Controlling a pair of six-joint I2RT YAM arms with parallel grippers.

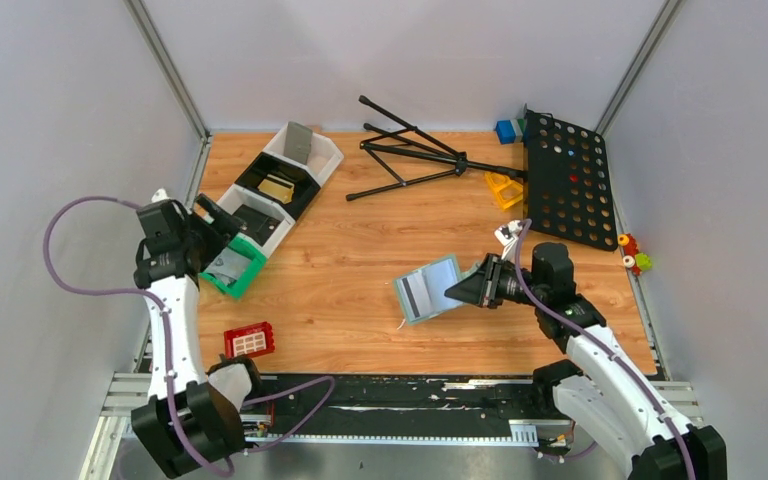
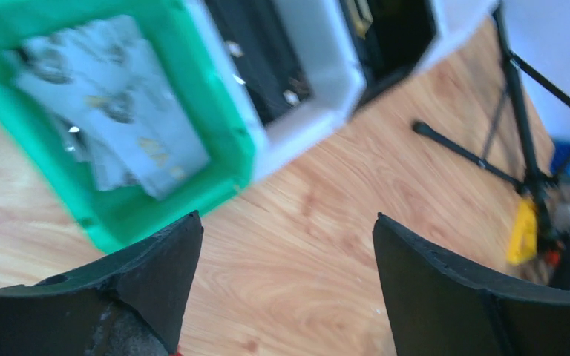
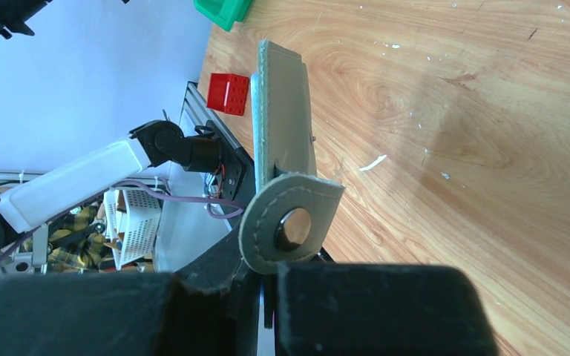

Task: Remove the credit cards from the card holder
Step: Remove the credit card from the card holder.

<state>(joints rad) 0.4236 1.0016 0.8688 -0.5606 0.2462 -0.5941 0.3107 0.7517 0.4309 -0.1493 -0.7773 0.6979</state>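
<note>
The card holder (image 1: 430, 288) is right of the middle of the table (image 1: 360, 240), lifted at one end and opened so that its inner face looks up. My right gripper (image 1: 472, 288) has it: the 2 fingers are pressed together on the right end of the holder, at the small snap flap (image 3: 291, 222), and from my right wrist I see the holder edge-on, standing out from the fingers toward the left arm. A dark stripe shows on the inner face in the top view. I think this is 1 card sitting in a pocket, but it is too small to be sure.

The credit cards (image 2: 111, 111) that I can see plainly are in the green tray (image 2: 230, 141) at the left side, a loose pale heap, blurred in my left wrist view. My left gripper (image 2: 286, 252) hangs just beside this tray, over bare wood, with its 2 fingers spread wide and nothing between them.

For the next move the important relation is this: the holder lies well apart from my left fingers, to their right and a little nearer to the arm bases. Its long axis runs about left to right, rising slightly toward the far right. The free, open end points to the left arm, so the left fingers should come in along that axis while the right hand only holds. A red block (image 1: 249, 340) lies near the left base, out of that path.
</note>
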